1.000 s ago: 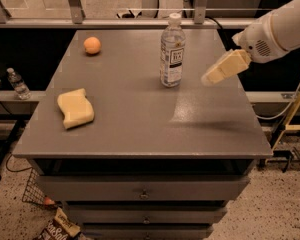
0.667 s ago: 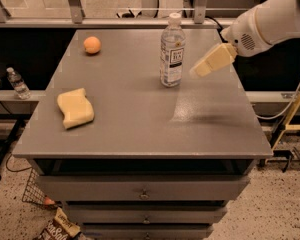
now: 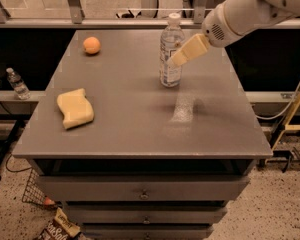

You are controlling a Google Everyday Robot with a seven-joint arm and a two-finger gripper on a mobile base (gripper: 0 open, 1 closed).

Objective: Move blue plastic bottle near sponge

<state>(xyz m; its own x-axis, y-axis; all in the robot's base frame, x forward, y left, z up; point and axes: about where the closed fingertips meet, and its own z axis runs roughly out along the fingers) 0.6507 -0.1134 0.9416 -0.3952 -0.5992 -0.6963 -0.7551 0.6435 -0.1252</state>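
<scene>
A grey table [image 3: 140, 134] with drawers is standing on a speckled floor. Down on a low ledge to the left, a small water bottle [image 3: 17, 83] is standing. A snack bag [image 3: 57, 228] is lying on the floor by the table's near left corner. On the table, the tall bottle [image 3: 169, 73] is standing upright at the far middle. The sponge [image 3: 75, 108] is lying at the near left, well apart from it. An orange [image 3: 91, 45] is sitting at the far left. The white arm [image 3: 245, 11] is reaching in from the right. Its gripper [image 3: 175, 60] is hanging right at the tall bottle's side, over the label. It is not possible to tell whether the gripper is open or closed.
</scene>
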